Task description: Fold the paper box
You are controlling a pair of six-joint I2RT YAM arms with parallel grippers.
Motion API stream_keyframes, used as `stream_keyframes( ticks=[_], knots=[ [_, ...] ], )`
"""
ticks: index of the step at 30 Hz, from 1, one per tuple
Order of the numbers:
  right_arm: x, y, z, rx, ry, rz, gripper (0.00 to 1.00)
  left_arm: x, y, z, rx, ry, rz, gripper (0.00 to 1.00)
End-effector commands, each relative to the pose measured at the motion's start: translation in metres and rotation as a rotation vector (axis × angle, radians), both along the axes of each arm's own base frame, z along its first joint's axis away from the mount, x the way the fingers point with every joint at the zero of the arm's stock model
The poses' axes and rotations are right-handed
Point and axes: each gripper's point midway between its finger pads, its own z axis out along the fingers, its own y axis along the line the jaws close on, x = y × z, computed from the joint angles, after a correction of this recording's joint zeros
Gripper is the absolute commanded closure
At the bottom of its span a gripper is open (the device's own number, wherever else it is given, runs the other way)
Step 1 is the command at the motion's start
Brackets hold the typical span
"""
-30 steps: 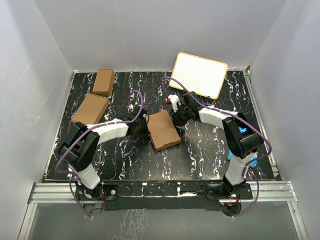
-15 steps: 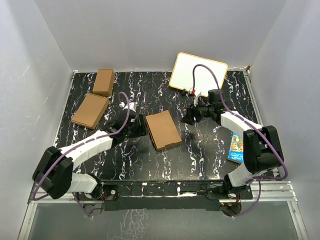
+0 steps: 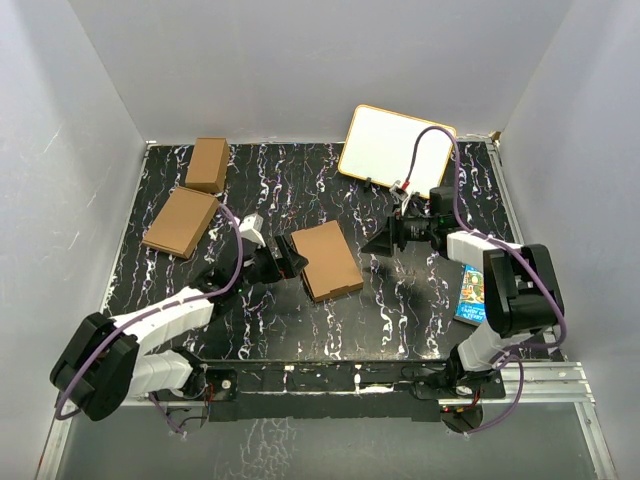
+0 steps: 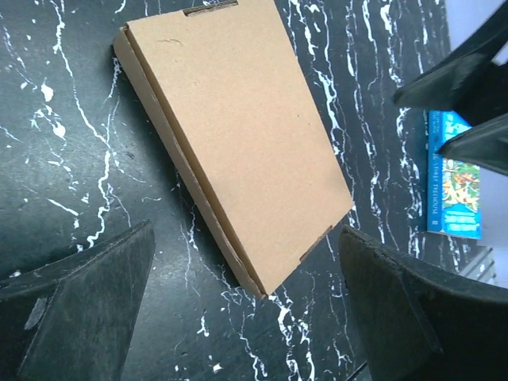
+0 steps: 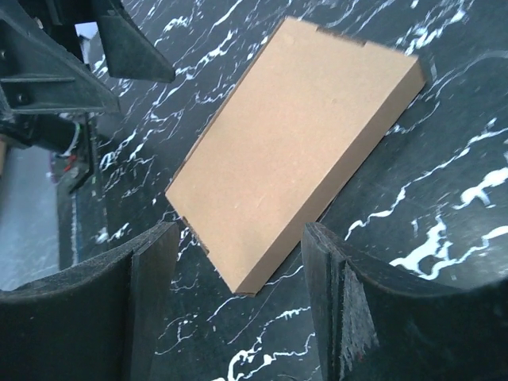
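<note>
Paper box (image 3: 327,260) lay flat near the middle of the black marbled table (image 3: 400,310), closed into a shallow slab, long side angled, lid face up. Nothing rested on it.

Left gripper (image 3: 291,257) sat just beside the box's left edge, not touching, jaws spread wide and holding nothing. In the left wrist view its fingers (image 4: 87,302) framed the box's near corner.

Right gripper (image 3: 378,243) was off the box's right side, apart from it, jaws parted and empty.

Farther out:
- squarish brown carton (image 3: 208,163), back left
- flatter brown carton (image 3: 180,220), nearer than that one
- whiteboard (image 3: 397,150), back right
- blue book (image 3: 472,293) at the right edge
</note>
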Motion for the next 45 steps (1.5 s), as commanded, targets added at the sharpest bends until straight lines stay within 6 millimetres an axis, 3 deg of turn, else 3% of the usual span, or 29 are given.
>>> stream_keyframes(
  ticks=[1,14,36,45],
  knots=[
    [0.004,0.006,0.003,0.064,0.026,0.058,0.31,0.003,-0.013,0.019,-0.133,-0.044,-0.023,0.03],
    [0.010,0.006,-0.031,0.035,0.169,0.035,0.31,0.003,-0.009,0.002,-0.204,-0.003,0.000,0.03],
    [0.009,0.010,-0.047,0.016,0.234,0.044,0.31,0.000,-0.008,-0.018,-0.269,0.069,0.011,0.03],
    [0.009,0.012,-0.052,0.015,0.272,0.025,0.31,0.001,-0.012,-0.017,-0.295,0.068,0.002,0.03]
  ],
)
